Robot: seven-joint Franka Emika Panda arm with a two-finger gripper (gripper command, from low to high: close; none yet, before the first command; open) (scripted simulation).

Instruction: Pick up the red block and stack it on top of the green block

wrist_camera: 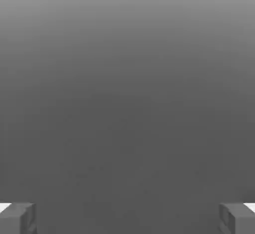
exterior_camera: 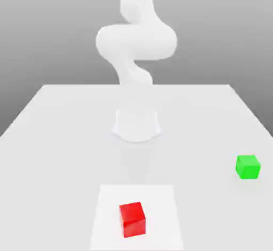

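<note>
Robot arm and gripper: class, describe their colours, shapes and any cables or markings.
The arm is smooth, plain white, with thick rounded segments and a bulging, barrel-like joint, rising from a flared base. The jaws are dark grey, blocky and squared, with small white patches beside them. I can make out no cables or markings.

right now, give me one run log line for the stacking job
gripper: open, empty | red block: on white patch | green block: on table | stack: not made

— How do the blocks look?
— The red block (exterior_camera: 132, 220) and green block (exterior_camera: 248, 167) both look smooth, like plain matt plastic
— And the desk (exterior_camera: 69, 154)?
— Smooth and matt; the white arm (exterior_camera: 136, 41) looks smooth too, softly plastic
</note>
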